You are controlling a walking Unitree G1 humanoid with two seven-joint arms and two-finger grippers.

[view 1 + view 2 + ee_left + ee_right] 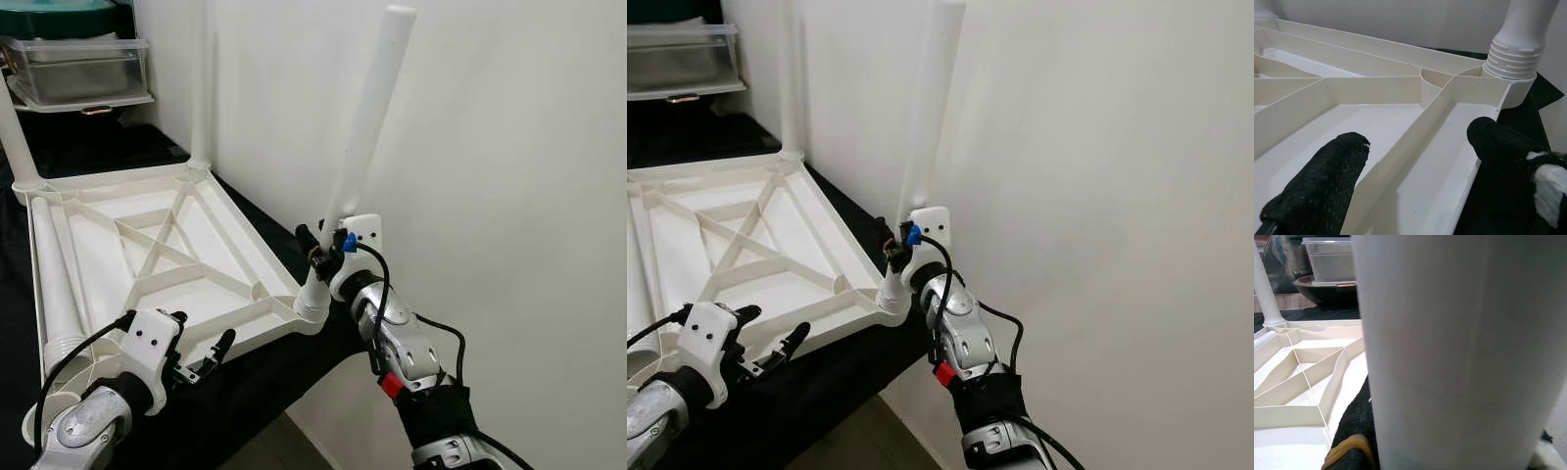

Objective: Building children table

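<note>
Biggest worry here is the leg (364,137) cross-threading. It leans off upright, tipped away from the tabletop, while its ribbed base sits in the corner socket (312,305). If the right end effector (326,251) twists it at that tilt, I'd guess the threads bind or skip, and the leg ends up crooked or pops out. Second worry: the upside-down tabletop (157,240) lies on a black-draped counter (245,392) with that corner right at the edge, next to the wall. A hard twist could spin or drag the whole tabletop, since nothing seems to pin it down.

The right end effector is clenched around the leg just above the ribbed base; its wrist view is a close-up of white leg with a black finger pressed against it.

The left end effector (209,358) is released, fingers spread apart, holding nothing. It hovers at the tabletop's near rim, with the socket off to its right. In its wrist view, one finger (1317,188) hangs over the inside of the tabletop and the other outside the rim, so it straddles the edge; I can't tell whether either touches. Clamping there would probably stop the sliding.

Two more legs already stand in the far corners, and a loose one (54,284) lies along the far left edge.
</note>
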